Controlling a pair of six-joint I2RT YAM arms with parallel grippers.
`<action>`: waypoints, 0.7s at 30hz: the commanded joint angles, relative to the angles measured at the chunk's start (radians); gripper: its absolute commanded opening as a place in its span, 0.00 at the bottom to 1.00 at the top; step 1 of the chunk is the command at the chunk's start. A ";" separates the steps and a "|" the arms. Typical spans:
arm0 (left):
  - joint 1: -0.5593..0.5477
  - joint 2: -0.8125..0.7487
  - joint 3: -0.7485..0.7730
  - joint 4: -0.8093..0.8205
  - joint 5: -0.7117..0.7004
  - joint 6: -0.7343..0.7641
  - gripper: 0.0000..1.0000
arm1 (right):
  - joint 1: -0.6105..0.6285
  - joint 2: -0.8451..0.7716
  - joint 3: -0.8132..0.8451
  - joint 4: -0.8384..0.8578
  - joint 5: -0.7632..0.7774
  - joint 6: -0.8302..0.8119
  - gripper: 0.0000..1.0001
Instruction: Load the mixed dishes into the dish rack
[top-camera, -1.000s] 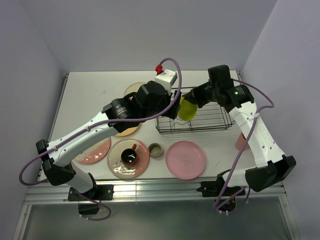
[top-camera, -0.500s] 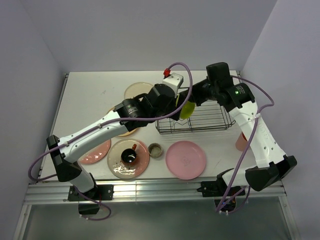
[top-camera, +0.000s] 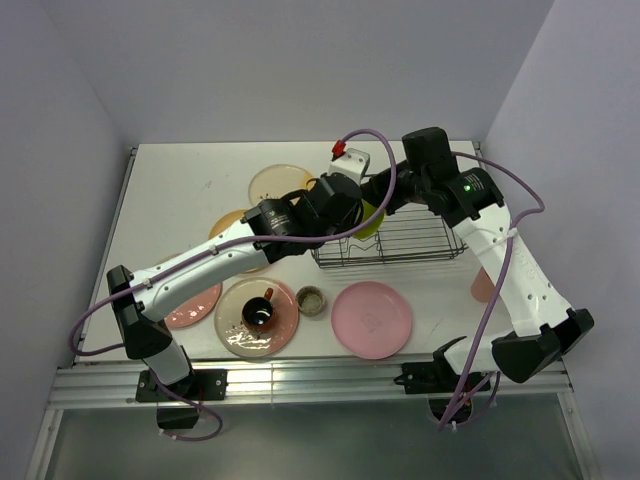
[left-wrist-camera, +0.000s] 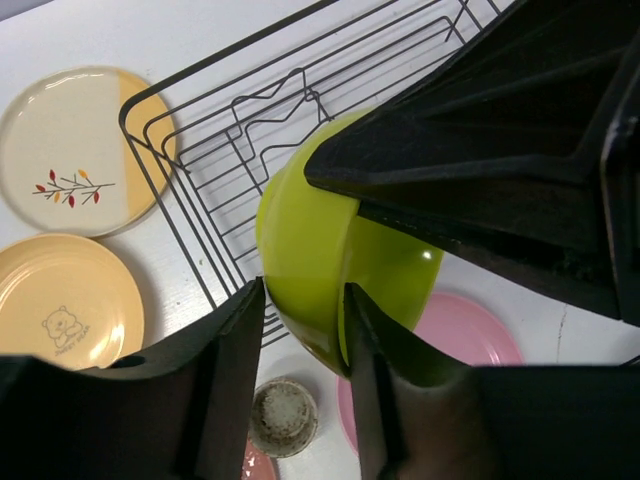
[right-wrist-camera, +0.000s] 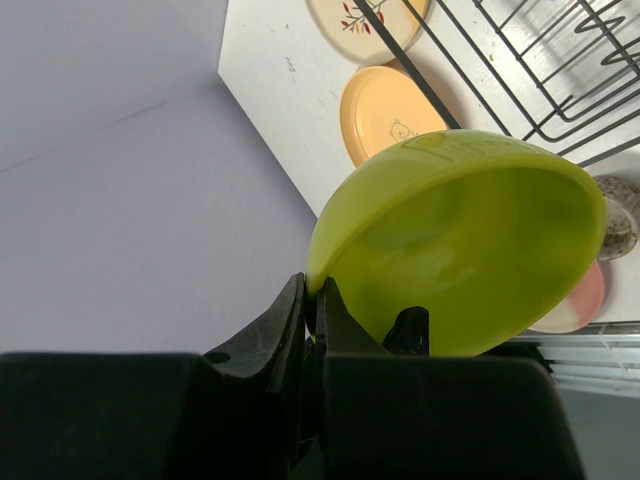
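On the left of the white counter (top-camera: 170, 190) most of the load sits unracked: a yellow-orange round plate (left-wrist-camera: 65, 300), a cream-and-yellow sprig plate (left-wrist-camera: 70, 150), a dark red mug (top-camera: 258, 312) standing on another plate, and a small greenish cup (top-camera: 311, 299). The step in hand looks to be the lime-yellow plastic bowl (right-wrist-camera: 460, 250), held in the air, tilted on edge, above the left end of the dark wire dish rack (top-camera: 415, 240). The left hand (left-wrist-camera: 303, 295) has its fingers partly parted on either side of the bowl's lower wall; whether they press on it I cannot tell. The right hand (right-wrist-camera: 313, 300) is pinched tight on the bowl's rim and seems to carry it. This reads as a pass between arms or a two-handed placing. Next, one hand should have sure hold before the other lets go, and the bowl must go down among the prongs without catching a wire. Further right, a pink round plate (top-camera: 371, 319) and a salmon-pink tumbler (top-camera: 482, 285) sit on the counter.
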 joint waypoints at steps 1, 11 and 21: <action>0.007 -0.018 -0.020 0.019 -0.078 0.012 0.39 | 0.018 -0.033 0.040 0.001 0.022 0.004 0.00; 0.009 -0.057 -0.078 0.061 -0.112 0.034 0.00 | 0.046 -0.052 0.041 0.039 0.034 -0.022 0.00; 0.065 -0.132 -0.138 0.113 -0.012 0.054 0.00 | 0.052 -0.084 0.051 0.050 0.009 -0.116 0.24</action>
